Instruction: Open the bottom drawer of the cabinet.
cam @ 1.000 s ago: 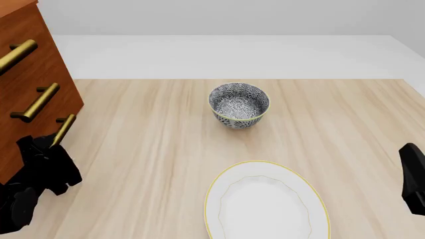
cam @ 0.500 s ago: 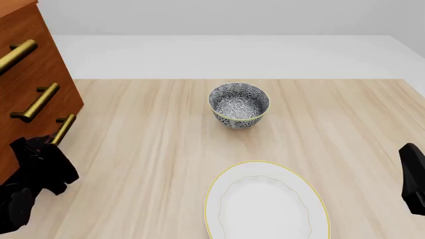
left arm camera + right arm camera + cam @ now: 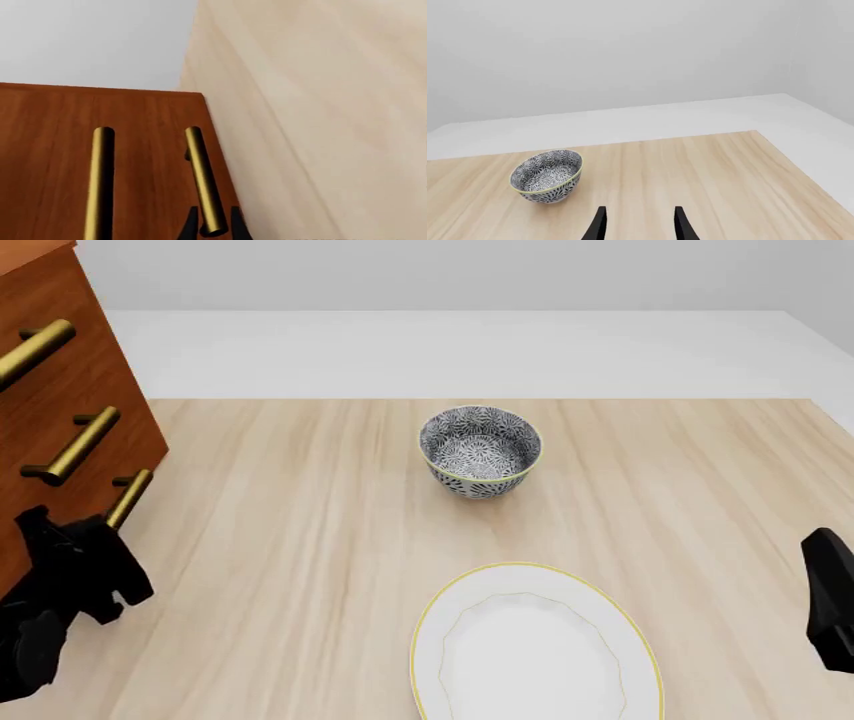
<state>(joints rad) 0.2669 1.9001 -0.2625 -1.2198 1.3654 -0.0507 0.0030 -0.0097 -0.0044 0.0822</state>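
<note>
Here, the black left gripper [image 3: 213, 225] has one finger on each side of the brass bar handle [image 3: 203, 180] of the reddish-brown wooden bottom drawer [image 3: 80, 515], at the table's left edge; whether it clamps cannot be told. The black right gripper [image 3: 639, 225] is spread, holding nothing.

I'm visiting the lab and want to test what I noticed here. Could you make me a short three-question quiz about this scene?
1. True or false: the left gripper has its fingers either side of the bottom drawer's handle.
2. Which dish sits nearer the arms: A) patterned bowl B) white plate?
3. Fill in: the right gripper is open and holds ____.

Key: 1 true; 2 B; 3 nothing.
</note>
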